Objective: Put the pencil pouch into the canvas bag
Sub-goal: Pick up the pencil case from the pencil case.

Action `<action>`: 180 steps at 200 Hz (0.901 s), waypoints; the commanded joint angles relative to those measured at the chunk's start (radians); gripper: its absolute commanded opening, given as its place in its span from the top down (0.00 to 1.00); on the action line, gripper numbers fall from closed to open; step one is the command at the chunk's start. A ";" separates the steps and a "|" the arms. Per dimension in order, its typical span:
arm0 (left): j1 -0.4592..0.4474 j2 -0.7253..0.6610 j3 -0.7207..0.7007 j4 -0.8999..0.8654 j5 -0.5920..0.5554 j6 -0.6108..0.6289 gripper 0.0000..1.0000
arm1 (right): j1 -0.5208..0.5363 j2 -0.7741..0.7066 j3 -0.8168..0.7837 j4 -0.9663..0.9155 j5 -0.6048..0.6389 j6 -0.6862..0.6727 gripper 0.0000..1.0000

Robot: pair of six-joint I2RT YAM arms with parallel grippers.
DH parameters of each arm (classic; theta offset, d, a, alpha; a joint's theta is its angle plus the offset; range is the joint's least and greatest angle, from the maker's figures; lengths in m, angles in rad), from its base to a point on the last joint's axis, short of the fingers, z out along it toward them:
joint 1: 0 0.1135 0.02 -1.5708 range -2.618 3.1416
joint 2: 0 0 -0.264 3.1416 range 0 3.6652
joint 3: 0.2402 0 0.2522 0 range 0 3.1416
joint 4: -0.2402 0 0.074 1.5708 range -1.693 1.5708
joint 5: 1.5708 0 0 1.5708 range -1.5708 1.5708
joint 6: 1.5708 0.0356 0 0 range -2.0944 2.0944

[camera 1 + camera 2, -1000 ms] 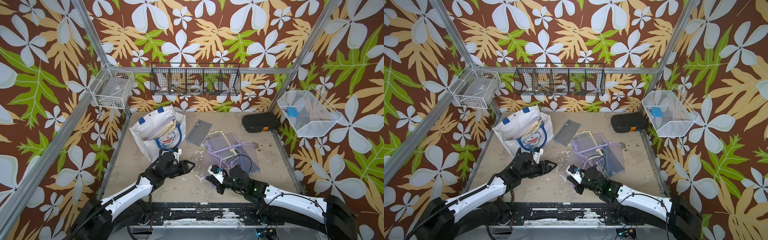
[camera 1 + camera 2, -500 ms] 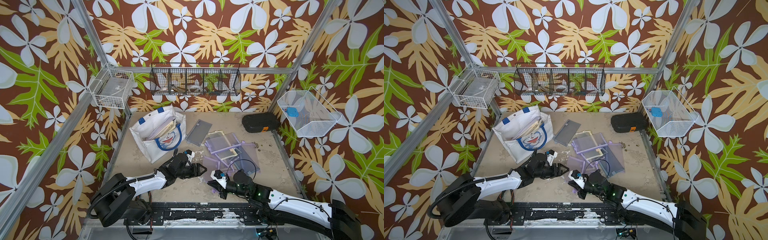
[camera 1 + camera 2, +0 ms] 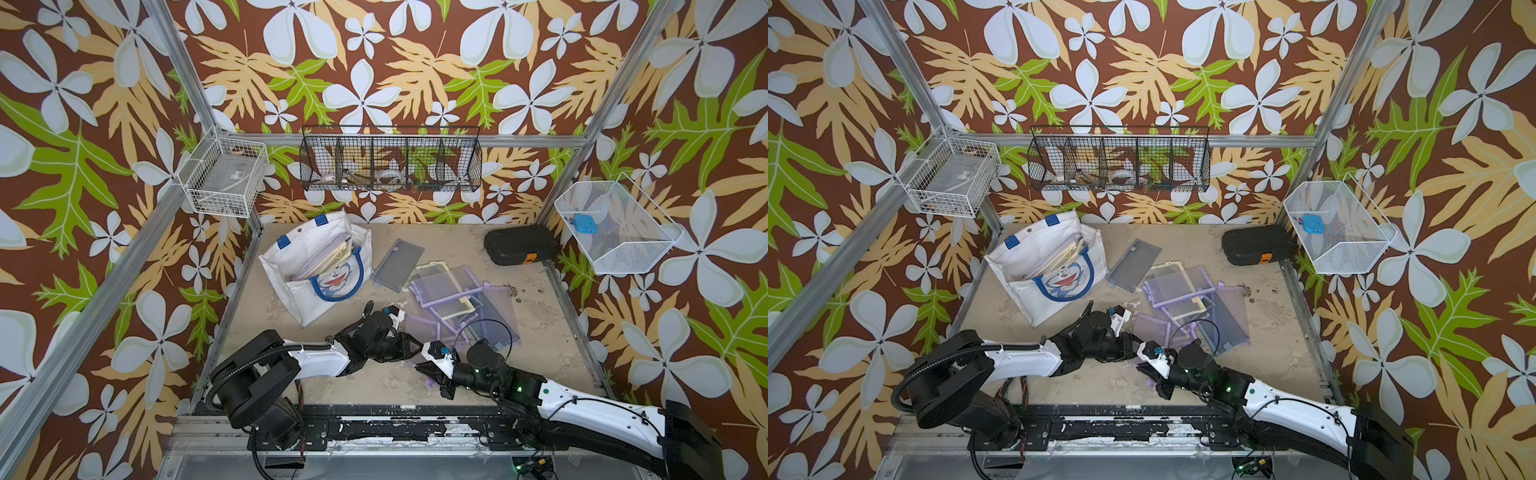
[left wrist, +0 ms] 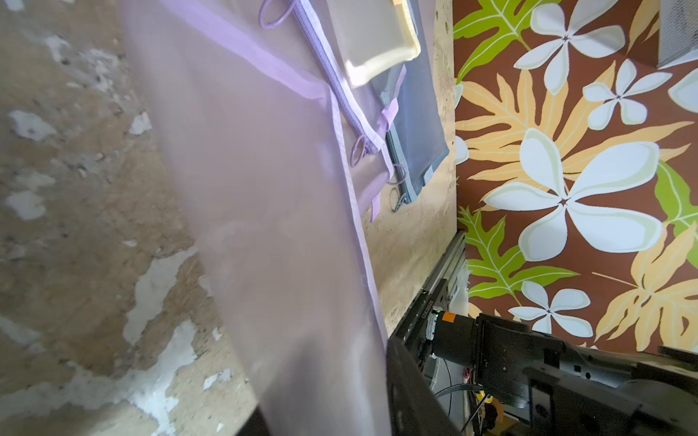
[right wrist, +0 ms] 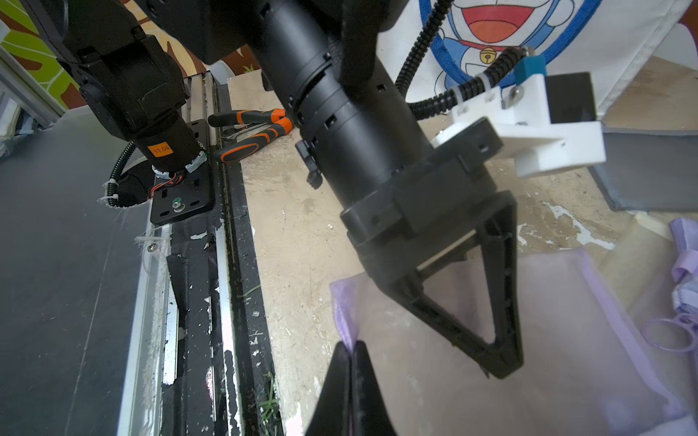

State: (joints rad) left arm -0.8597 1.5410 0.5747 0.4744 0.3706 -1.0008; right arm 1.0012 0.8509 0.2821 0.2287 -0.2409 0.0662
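Find the canvas bag (image 3: 303, 303) at the far left corner of the table (image 3: 540, 332), mouth open and facing up, flat items standing inside, cat-face panel turned toward the table's middle. Same placement in both top views (image 3: 1034, 301).

Find the pencil pouch (image 3: 422, 328), translucent purple with a purple zip hem, outside the canvas bag: off the cat-face panel, toward the front rail, not touching the bag's fabric.

Note the right pincer (image 5: 351, 353) clenched on the pencil pouch, fingers (image 5: 370, 396) pressed together with the purple hem pinched between them.

Note the left pincer (image 3: 411, 347) just beside the right one, on the side nearer the canvas bag, tips down on the pouch. In the left wrist view, see the pencil pouch (image 4: 264, 226) running between the two dark fingers (image 4: 411, 389). Clamped or merely straddling: cannot tell.

Other items, all placed from the canvas bag:
- Grey pouch (image 3: 397, 262) flat on the table, just beside the bag's side seam.
- Loose pile of pouches (image 3: 453, 286), purple, cream and grey, overlapping, past the grey pouch.
- Black hard case (image 3: 521, 245) with an orange tab, at the far corner opposite the bag.
- Pliers (image 5: 257, 128) with orange-and-black handles, at the table's front edge on the rail side of the bag, seen only in the right wrist view.
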 commanded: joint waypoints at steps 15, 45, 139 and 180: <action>-0.001 -0.036 0.030 -0.031 -0.025 0.042 1.00 | 0.000 -0.049 0.001 0.001 -0.017 -0.016 1.00; -0.001 -0.105 0.098 -0.211 -0.068 0.172 1.00 | 0.000 -0.095 0.019 -0.046 0.027 -0.007 0.80; 0.019 -0.378 0.600 -0.898 -0.605 0.946 1.00 | 0.001 -0.165 0.226 -0.189 0.169 0.012 0.16; 0.172 -0.355 0.753 -0.952 -0.894 1.293 1.00 | 0.000 -0.009 0.319 -0.188 0.227 0.098 0.16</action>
State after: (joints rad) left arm -0.7547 1.1675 1.2781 -0.3935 -0.2832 -0.0017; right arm 1.0019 0.8005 0.5674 0.0376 -0.0704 0.0956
